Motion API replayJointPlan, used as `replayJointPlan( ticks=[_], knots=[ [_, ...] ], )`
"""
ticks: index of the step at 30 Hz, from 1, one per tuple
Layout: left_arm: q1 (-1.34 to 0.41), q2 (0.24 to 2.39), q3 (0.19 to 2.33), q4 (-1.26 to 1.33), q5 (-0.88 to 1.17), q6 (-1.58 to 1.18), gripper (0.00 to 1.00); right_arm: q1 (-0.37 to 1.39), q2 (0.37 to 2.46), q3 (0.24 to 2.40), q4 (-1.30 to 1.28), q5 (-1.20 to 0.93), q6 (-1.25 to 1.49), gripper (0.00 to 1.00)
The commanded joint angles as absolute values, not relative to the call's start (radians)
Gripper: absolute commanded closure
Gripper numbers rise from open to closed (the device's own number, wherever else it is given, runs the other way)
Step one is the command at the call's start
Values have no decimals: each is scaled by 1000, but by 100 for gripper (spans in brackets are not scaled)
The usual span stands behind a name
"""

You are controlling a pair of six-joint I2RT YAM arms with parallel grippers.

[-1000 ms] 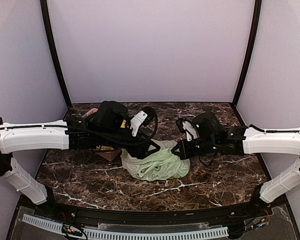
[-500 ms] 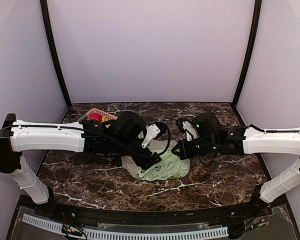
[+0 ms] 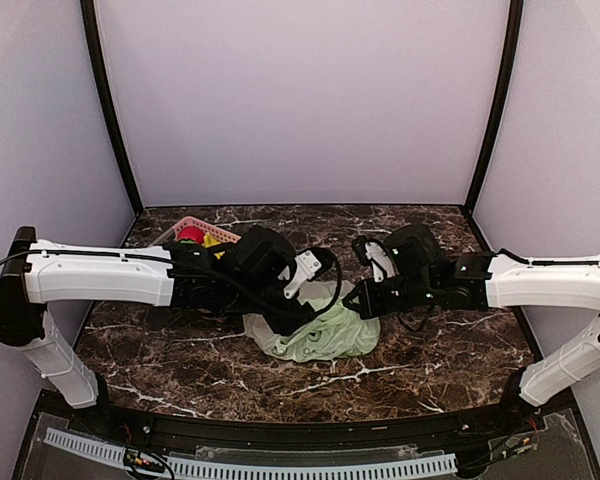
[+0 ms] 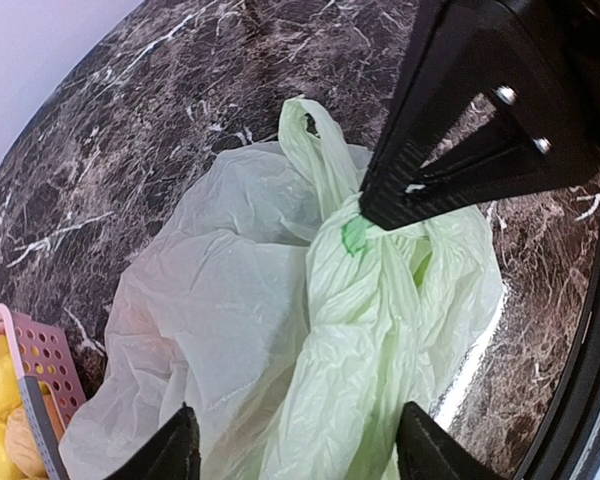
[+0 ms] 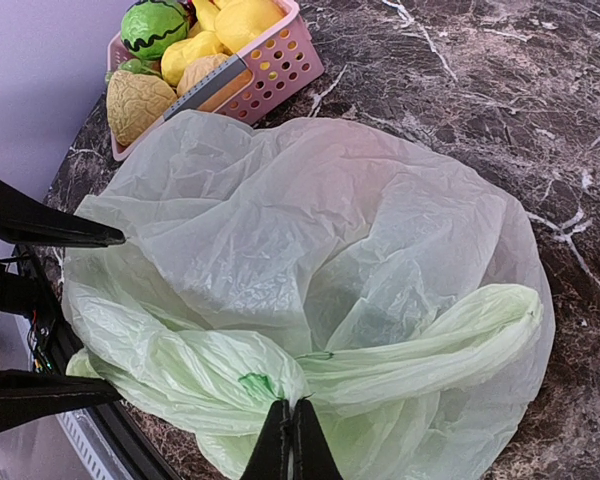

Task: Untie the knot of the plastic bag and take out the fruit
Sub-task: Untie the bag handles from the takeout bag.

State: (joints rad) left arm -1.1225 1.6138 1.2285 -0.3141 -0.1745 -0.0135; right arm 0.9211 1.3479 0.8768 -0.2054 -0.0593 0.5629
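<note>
plastic bag (image 3: 325,335) lying slumped between the two arms | right gripper (image 5: 292,440) pinching its twisted neck tight | left gripper (image 4: 298,455) hovering spread wide above it, holding nothing | some fruit (image 5: 152,28) sitting in the pink basket (image 5: 280,62) beside it | neck looking not yet opened, contents hidden

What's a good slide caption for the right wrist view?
Right tool shut on the twisted neck of the pale green plastic bag, pink basket beyond.
</note>
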Motion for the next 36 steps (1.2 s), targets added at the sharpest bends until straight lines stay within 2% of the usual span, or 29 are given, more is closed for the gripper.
replayJointPlan(
  ticks=[1, 9, 15, 25, 36],
  knots=[
    [-1127, 1601, 1224, -317, -217, -13, 43, 910, 1335, 887, -184, -58, 569, 100],
    [-1127, 1549, 1168, -257, -223, -38, 79, 909, 1324, 884, -192, -48, 574, 100],
    [-1127, 1540, 1150, -252, -221, -58, 97, 908, 1309, 879, -196, -31, 579, 100],
    [-1085, 1490, 1118, -224, -260, -168, 99, 895, 1279, 854, -212, 8, 610, 100],
    [-966, 1342, 914, -77, -186, -367, 99, 862, 1247, 796, -239, 32, 673, 100]
  ],
)
